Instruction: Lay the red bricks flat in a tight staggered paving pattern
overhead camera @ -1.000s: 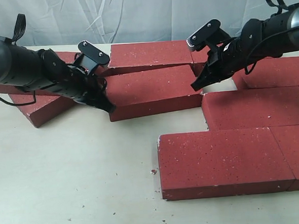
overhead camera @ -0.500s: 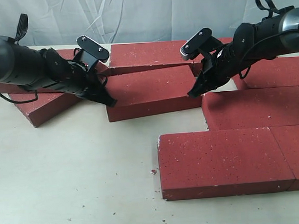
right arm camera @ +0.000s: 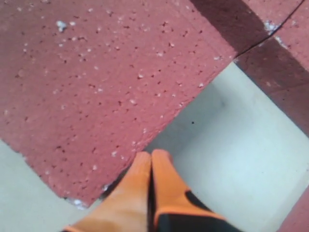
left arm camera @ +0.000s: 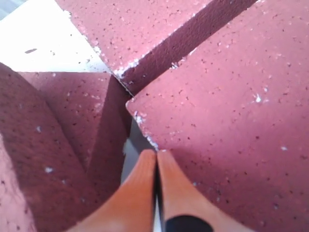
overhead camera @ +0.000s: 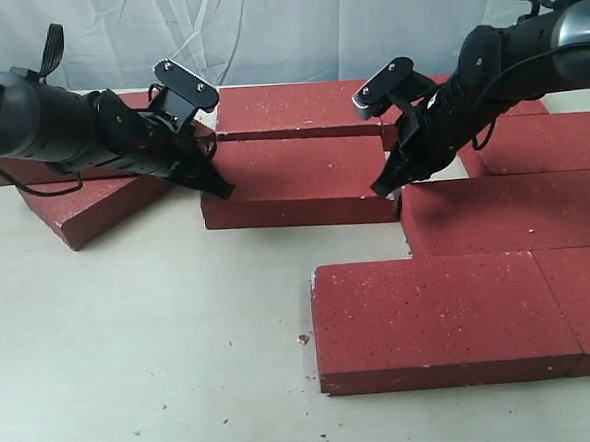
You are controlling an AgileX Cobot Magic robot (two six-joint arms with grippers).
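Two-arm nudging of a paver. The red bricks [overhead camera: 505,213] lie flat on the desk [overhead camera: 132,341] in a partly built staggered course. The middle brick [overhead camera: 298,181] sits between the two end effectors. The left end effector [overhead camera: 221,190] meets its left end at a corner, and the right end effector [overhead camera: 381,188] meets the corner at its opposite end. Both wrist views show the orange fingers [left arm camera: 137,188] [right arm camera: 130,183] pressed together with nothing between them. This closed posture probably serves pushing: a brick this broad looks too wide to clamp, so the joined tips act as a blunt prod against its ends. Just beyond the left tips, the back brick [overhead camera: 293,109] runs along the far side of the middle brick, with only a dark seam between them. Under the left arm, behind its tips, a skewed brick [overhead camera: 84,209] lies at an angle to the rows and is not yet part of the pattern. Just beyond the right tips, a patch of bare desk separates the middle brick from its right-hand neighbours, and a tight pattern would need this gap closed. On the camera side of both end effectors, the front bricks [overhead camera: 431,318] are butted end to end. They form a settled row, offset from the one behind it.
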